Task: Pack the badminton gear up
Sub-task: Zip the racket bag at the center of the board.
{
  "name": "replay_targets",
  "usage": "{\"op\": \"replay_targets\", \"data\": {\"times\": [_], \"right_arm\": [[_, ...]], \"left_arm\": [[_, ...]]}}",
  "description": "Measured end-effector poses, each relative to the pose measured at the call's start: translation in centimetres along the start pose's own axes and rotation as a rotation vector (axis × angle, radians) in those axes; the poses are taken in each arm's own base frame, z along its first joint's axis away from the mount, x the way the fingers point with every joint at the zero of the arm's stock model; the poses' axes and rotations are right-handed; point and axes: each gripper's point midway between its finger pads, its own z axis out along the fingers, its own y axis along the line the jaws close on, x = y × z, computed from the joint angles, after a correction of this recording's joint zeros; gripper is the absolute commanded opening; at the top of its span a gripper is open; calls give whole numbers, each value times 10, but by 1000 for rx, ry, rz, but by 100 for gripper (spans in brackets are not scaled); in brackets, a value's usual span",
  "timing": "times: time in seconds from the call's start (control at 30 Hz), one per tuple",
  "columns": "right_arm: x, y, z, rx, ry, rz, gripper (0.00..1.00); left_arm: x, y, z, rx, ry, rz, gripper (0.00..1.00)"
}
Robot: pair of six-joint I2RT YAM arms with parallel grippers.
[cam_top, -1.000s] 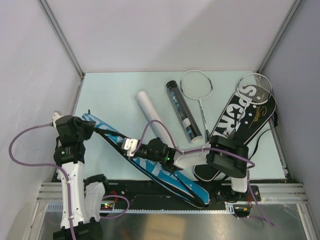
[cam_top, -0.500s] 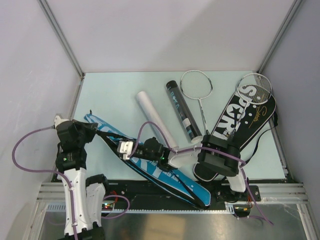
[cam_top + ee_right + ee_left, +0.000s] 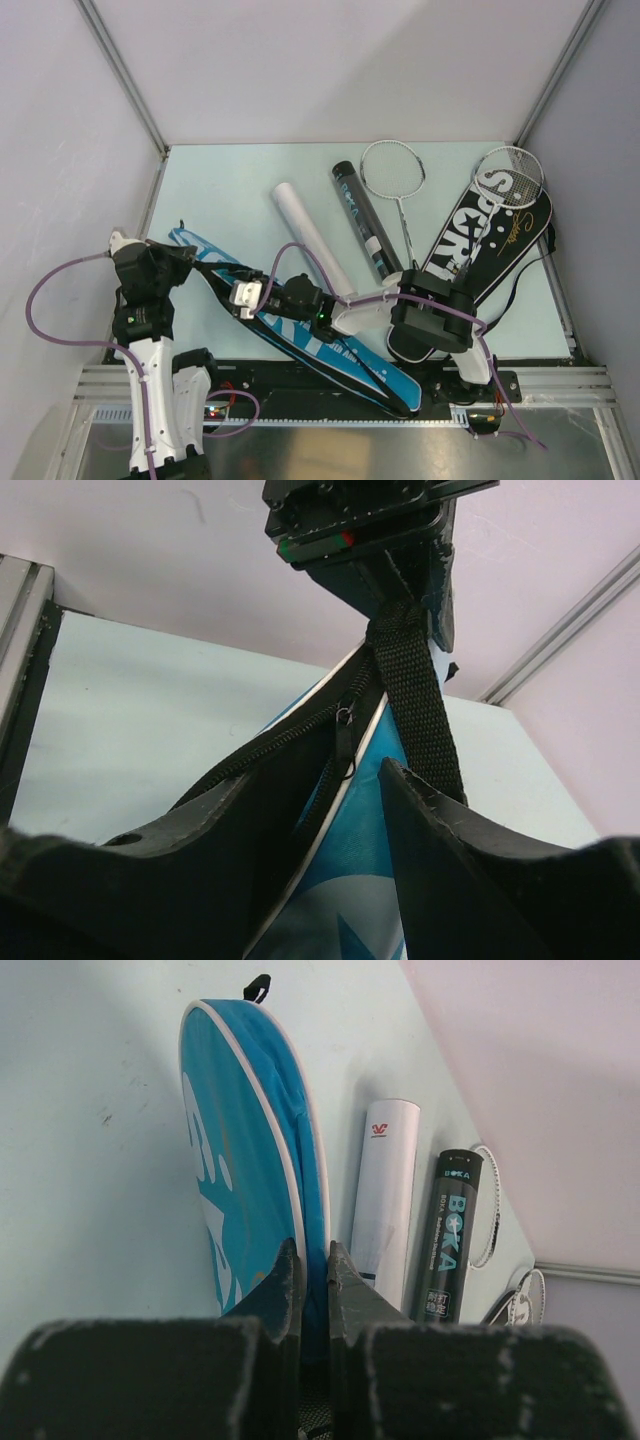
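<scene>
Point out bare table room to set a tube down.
Free: far-left table corner, between the left wall, white tube and blue cover. Crowded: centre to right, with black tube, silver racket, black cover.

counter (image 3: 230, 190): pale blue-green, matte | walls (image 3: 340, 70): plain lavender-white panels at 9, 12 and 3 o'clock | corner posts (image 3: 122, 75): grey metal, at 11 and 1 o'clock | rail (image 3: 570, 395): slotted aluminium, 6 o'clock | light: even, soft

Arms (image 3: 147, 372) white with black joints; purple cables (image 3: 33, 300) (green LED (image 3: 320, 318) lit).
</scene>
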Motion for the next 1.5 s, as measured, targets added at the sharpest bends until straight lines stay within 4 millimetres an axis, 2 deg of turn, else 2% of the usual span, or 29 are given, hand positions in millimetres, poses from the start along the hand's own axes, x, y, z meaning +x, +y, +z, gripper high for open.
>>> {"op": "replay_targets", "data": {"times": [0.13,0.33,0.5,0.63,0.7,1.07,1.27,1.5], "right_arm": [[-1,-4,3,9,-4,-4,54],[-5,-6,7,4,-15,-5,43],[-8,-8,14,6,-26,-12,29],[-9,-9,17,9,-23,-18,6],[-9,-10,18,15,-17,-20,2],[-7,-9,15,37,17,-17,0],[-18,-13,0,26,31,-30,0],[-18,-7,-18,-16,57,-62,0]], "left_arm": [[0,0,1,3,-2,0,0],[0,0,1,5,-3,1,0],[0,-1,1,7,0,1,0],[0,0,1,5,0,3,0],[0,0,1,5,0,7,0],[-1,10,2,-43,-11,50,0],[6,12,1,-76,39,64,0],[8,17,7,-132,79,80,0]]}}
